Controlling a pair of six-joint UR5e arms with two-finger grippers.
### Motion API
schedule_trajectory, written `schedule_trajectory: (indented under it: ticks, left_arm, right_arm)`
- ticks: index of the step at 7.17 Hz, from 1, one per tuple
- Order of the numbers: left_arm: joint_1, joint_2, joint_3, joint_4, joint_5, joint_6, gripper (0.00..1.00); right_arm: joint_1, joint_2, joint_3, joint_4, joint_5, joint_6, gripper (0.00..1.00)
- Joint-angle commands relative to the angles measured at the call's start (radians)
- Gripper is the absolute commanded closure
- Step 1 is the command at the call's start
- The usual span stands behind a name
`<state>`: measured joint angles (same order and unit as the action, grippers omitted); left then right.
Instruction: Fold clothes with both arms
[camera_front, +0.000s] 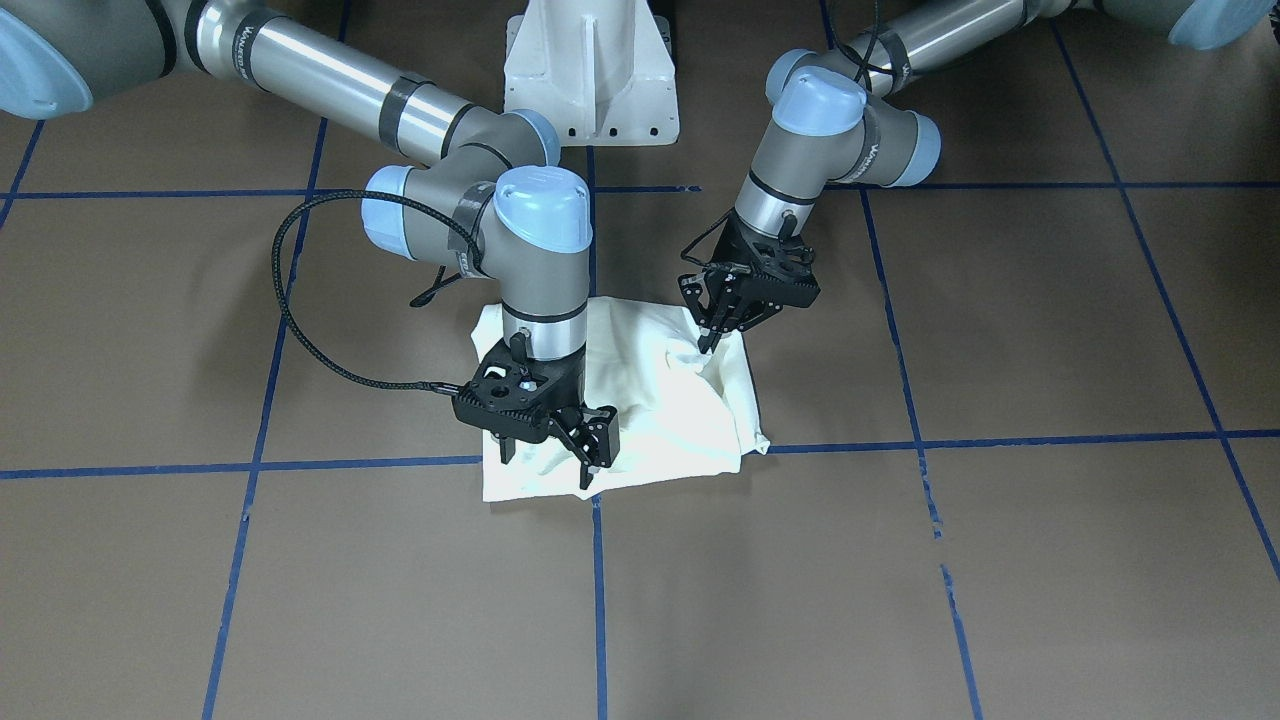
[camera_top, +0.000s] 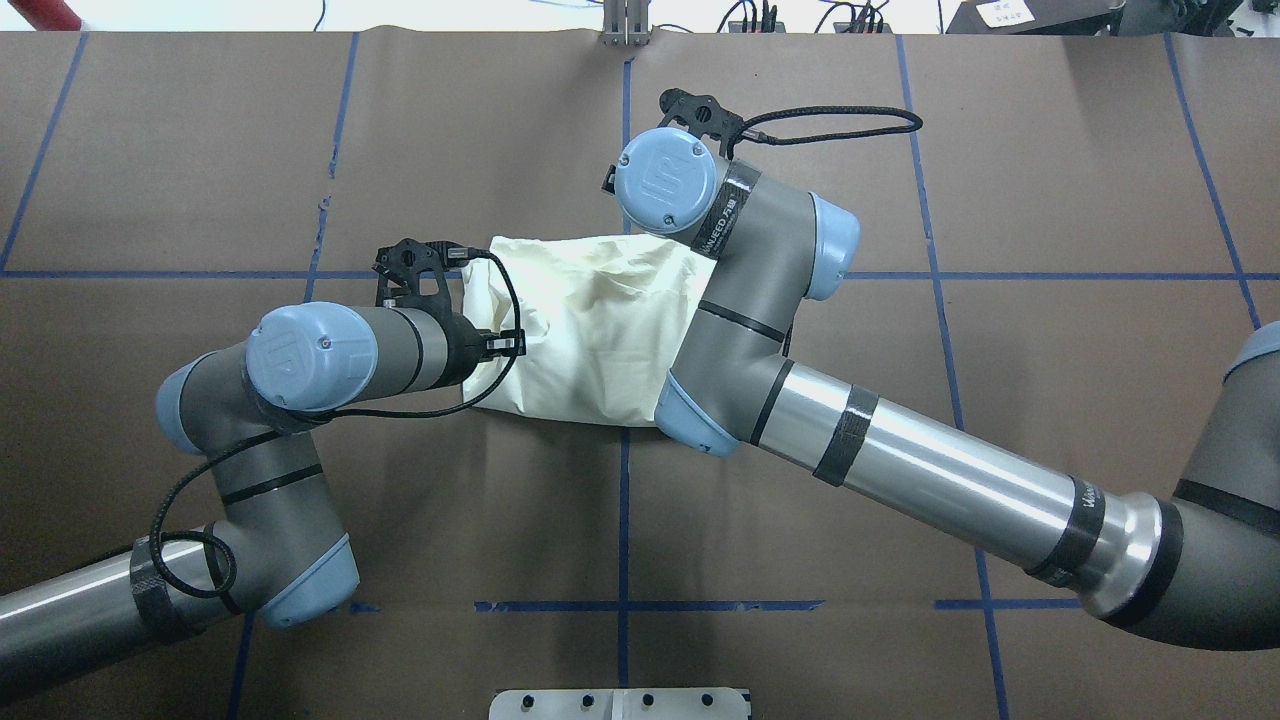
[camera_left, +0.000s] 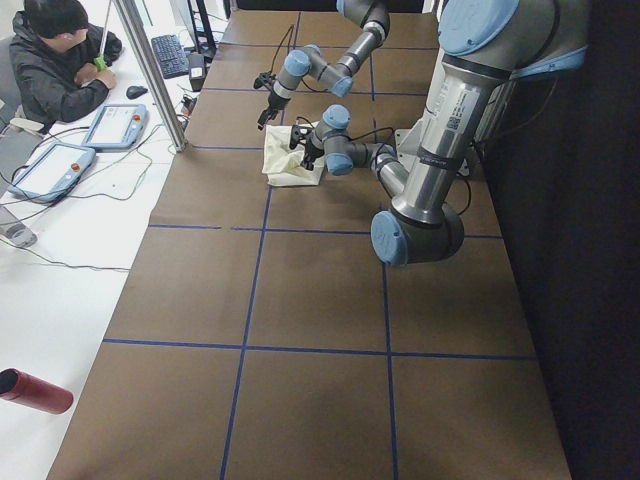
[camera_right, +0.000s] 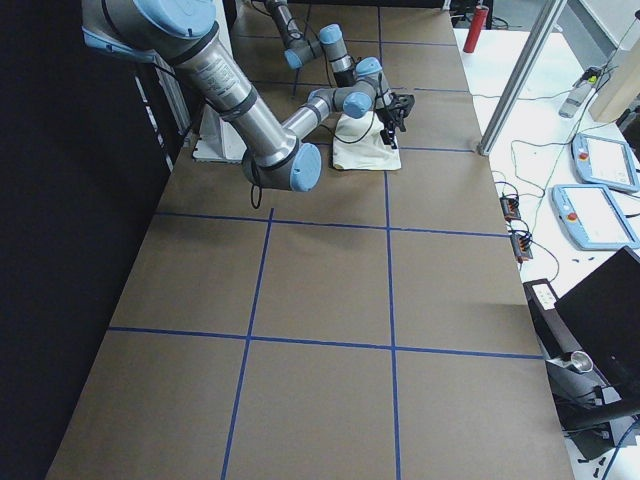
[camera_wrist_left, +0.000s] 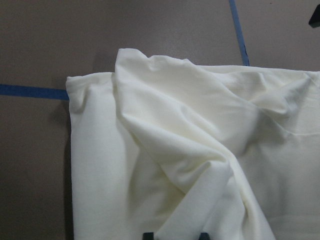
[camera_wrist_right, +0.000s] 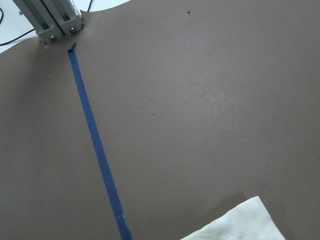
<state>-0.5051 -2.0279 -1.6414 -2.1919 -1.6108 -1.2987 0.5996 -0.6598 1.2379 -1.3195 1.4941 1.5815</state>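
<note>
Brown paper-covered surface (camera_front: 1000, 560), gridded with blue tape lines (camera_front: 350, 465), carries a crumpled cream cloth (camera_front: 660, 400) over a line crossing, in front of the white pedestal (camera_front: 590, 80). The left fingers (camera_front: 710, 335) point down at the cloth's robot-side left corner; their tips are drawn together and, as far as the wrist view allows, clamp a raised ridge of fabric. The right fingers (camera_front: 592, 462) stand apart, gripping nothing, low over the cloth's edge farthest from the robot. Above each set, a black gripper body joins a grey wrist with blue caps. The left arm (camera_front: 790, 170) and right arm (camera_front: 540, 260) both reach in from the pedestal side.
</note>
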Motion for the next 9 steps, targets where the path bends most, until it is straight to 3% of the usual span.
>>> schedule_trajectory:
  ticks: [1,2,4,7,9]
  left_arm:
    - [-0.006,0.006,-0.009,-0.009,-0.001,0.001,1.00]
    - [-0.004,0.032,-0.020,-0.031,-0.003,-0.004,1.00]
    - [0.000,0.121,-0.026,-0.203,-0.011,-0.005,1.00]
    - [0.026,0.136,-0.029,-0.235,-0.012,-0.040,1.00]
    - [0.036,0.175,-0.029,-0.328,-0.015,-0.057,1.00]
  right_arm:
    - [-0.001,-0.001,0.000,-0.001,0.000,0.000,0.00]
    - [0.000,-0.001,0.000,-0.001,-0.002,0.000,0.00]
    - [0.000,-0.003,0.000,-0.001,-0.002,0.000,0.00]
    - [0.000,-0.007,0.000,0.000,-0.002,0.000,0.00]
    - [0.000,-0.012,0.000,0.002,-0.002,0.000,0.00]
